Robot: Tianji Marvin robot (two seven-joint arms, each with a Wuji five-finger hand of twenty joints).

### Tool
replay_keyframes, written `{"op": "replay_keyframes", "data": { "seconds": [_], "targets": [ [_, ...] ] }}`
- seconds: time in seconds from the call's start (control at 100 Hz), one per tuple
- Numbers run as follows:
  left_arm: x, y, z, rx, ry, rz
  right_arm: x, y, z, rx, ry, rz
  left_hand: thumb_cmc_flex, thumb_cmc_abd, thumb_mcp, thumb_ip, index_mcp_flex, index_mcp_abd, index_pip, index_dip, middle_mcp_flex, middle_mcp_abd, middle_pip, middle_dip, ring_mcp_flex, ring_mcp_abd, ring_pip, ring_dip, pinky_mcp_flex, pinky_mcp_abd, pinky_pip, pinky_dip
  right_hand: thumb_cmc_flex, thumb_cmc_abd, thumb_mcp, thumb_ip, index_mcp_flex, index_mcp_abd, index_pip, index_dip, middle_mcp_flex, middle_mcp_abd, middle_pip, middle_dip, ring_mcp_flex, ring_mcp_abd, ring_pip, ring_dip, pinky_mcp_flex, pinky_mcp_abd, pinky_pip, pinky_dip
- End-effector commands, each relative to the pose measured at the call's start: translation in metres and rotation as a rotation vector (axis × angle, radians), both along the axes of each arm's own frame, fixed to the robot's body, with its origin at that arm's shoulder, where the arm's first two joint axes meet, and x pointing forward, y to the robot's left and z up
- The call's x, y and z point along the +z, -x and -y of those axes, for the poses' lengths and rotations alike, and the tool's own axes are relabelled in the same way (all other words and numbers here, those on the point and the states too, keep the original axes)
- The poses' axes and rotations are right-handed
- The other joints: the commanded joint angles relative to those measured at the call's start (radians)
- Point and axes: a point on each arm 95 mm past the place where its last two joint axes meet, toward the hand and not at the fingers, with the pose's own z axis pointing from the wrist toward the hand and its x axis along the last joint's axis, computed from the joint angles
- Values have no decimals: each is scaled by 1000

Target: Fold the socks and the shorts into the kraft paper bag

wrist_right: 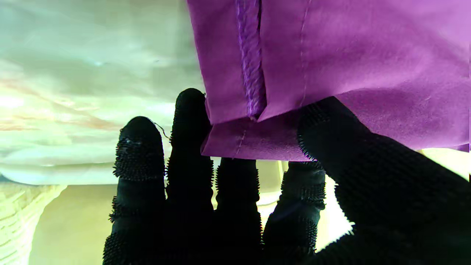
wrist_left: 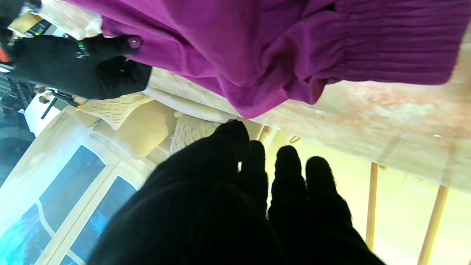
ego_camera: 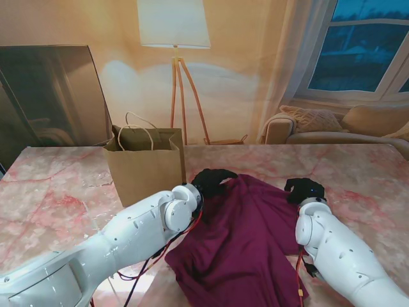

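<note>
Nearest: maroon shorts (ego_camera: pixel 239 246), spread flat on pink marble table (ego_camera: pixel 57 185), nearer hem at table edge, farther edge reaching toward both hands; laid out so, presumably, for folding.

Right side, farther edge of shorts: right hand (ego_camera: pixel 305 189) in black glove, pinching a hemmed corner of the cloth. Thumb (wrist_right: pixel 331 129) pressed over the fabric, fingertips (wrist_right: pixel 189 106) under it; grip apparently taken to lift and turn the corner over.

Left side, at the opposite farther corner: left hand (ego_camera: pixel 213 180), fingers at the cloth edge. Grip on fabric not confirmed; contact cannot be told from either view.

Beyond left hand, just beside the shorts: kraft paper bag (ego_camera: pixel 145 166), upright, mouth open, handles raised; positioned near, likely to receive the folded pieces.

Socks: not made out in any view.

Farthest, off the table: floor lamp (ego_camera: pixel 174 38), sofa (ego_camera: pixel 339 125), window.

Differences between views:
- Stand view: whole layout, bag, both arms; finger contact too small to read.
- Right wrist view: seam, stitched hem, thumb-and-finger pinch, all hidden from the stand.
- Left wrist view: fingers (wrist_left: pixel 287 169) by a bunched fold and ribbed waistband, with the other hand seen across the cloth.
</note>
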Motion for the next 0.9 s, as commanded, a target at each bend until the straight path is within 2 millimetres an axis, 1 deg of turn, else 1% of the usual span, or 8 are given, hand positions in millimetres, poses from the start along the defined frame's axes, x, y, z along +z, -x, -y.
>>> {"op": "replay_keyframes", "data": {
  "seconds": [0.0, 0.13, 0.26, 0.52, 0.65, 0.78, 0.82, 0.89],
  "targets": [
    [6, -5, 6, 2, 13, 5, -2, 9, 7, 6, 13, -17, 65, 17, -15, 4, -29, 2, -15, -15, -43, -5, 10, -9, -27, -16, -2, -5, -12, -30, -10, -11, 29, -21, 15, -26, 47, 1, 46, 16, 41, 13, 15, -9, 50, 26, 11, -9, 25, 19, 59, -13],
    [6, -13, 7, 5, 2, -4, 7, 18, 11, 23, 26, -21, 70, 17, -13, 6, -52, 4, -28, -22, -74, -7, 5, -15, -52, -22, -9, -9, -30, -35, -21, -15, 28, -24, 13, -28, 53, 3, 43, 12, 61, 4, 25, 0, 68, 20, 29, 6, 31, 15, 74, -14],
    [3, -17, 8, 4, -3, -24, 15, 29, 13, 41, 31, -42, 75, 18, -13, 7, -66, 3, -40, -29, -102, -9, 2, -21, -76, -25, -15, -13, -43, -31, -32, -20, 29, -26, 11, -29, 58, 1, 39, 12, 69, -3, 35, 28, 71, 17, 54, 34, 26, 10, 90, -16],
    [-5, -23, 11, -11, -29, -70, 24, 48, 21, 51, 46, -65, 85, 25, -20, 6, -83, 4, -61, -43, -133, -17, 2, -29, -102, -33, -24, -22, -49, -29, -65, -38, 23, -25, 8, -30, 62, 2, 34, 13, 75, -8, 35, 51, 73, 13, 73, 58, 32, 3, 112, -11],
    [-5, -26, 13, -24, -63, -52, 26, 56, 25, 62, 42, -89, 79, 21, -24, 6, -84, -5, -61, -45, -137, -21, 2, -32, -100, -28, -23, -23, -44, -4, -54, -32, 23, -27, 5, -31, 63, 0, 31, 14, 72, -15, 33, 58, 64, 6, 70, 62, 11, 3, 100, -15],
    [-6, -26, 15, -31, -77, -65, 27, 64, 28, 89, 29, -131, 82, 19, -20, 8, -88, -15, -59, -45, -139, -27, 3, -32, -94, -26, -21, -21, -47, 1, -40, -25, 23, -28, -1, -32, 68, -10, 21, 18, 70, -24, 34, 78, 55, -4, 74, 73, -3, -3, 95, -13],
    [-6, -26, 15, -34, -82, -69, 27, 67, 29, 98, 21, -145, 81, 19, -20, 8, -90, -16, -58, -44, -141, -27, 3, -33, -92, -22, -21, -19, -49, 15, -37, -23, 25, -28, -3, -31, 69, -9, 19, 21, 71, -25, 34, 86, 55, -5, 79, 78, -2, -5, 100, -9],
    [-7, -26, 15, -40, -95, -76, 27, 71, 29, 113, 16, -162, 77, 19, -20, 8, -95, -20, -59, -45, -144, -31, 1, -34, -80, -9, -15, -14, -36, 54, -21, -15, 25, -25, -5, -31, 70, -12, 15, 22, 69, -28, 33, 90, 53, -4, 80, 81, -3, -6, 102, -6]
  ]
}}
